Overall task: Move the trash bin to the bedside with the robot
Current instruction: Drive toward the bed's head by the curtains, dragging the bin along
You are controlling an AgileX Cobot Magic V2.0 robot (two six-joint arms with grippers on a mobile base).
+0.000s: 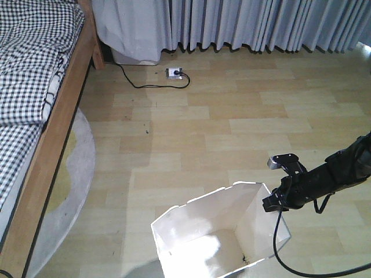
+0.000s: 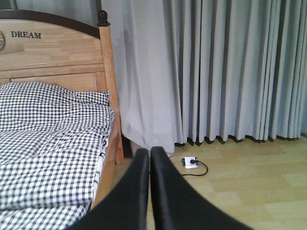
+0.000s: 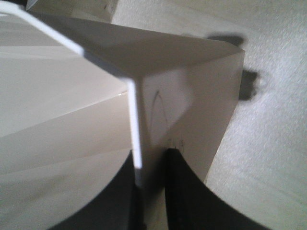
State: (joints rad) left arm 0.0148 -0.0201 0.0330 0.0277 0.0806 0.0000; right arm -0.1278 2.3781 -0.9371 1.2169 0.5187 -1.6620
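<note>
Front view: right arm [image 1: 324, 176] comes in from the right edge, low and nearly level. The right gripper [image 1: 271, 202] is at the right rim corner of the bin [image 1: 214, 229]. The arm's cable [image 1: 290, 258] loops down beside the bin.

The bin stands on the wood floor [image 1: 232, 133] at the bottom of the view, right of centre. It is well apart from the bed [image 1: 55, 130], which runs down the left edge.

Right wrist view, which alone shows the grip up close: the two black fingers [image 3: 189, 201] straddle the bin wall just beside a rim corner. One finger is inside and one outside, clamped on the wall.

Left wrist view, the only one showing the left gripper [image 2: 149, 160]: it is held about level and faces the curtains. Its fingers are pressed together with nothing between them.

Room to move: we note bare floor between bin and bed, then a pale round rug [image 1: 84, 168] whose edge runs under the bed rail. On the far side, curtains [image 1: 261, 23] reach the floor. A power strip [image 1: 174, 73] and its black lead [image 1: 133, 82] lie near the bed's corner post.
</note>
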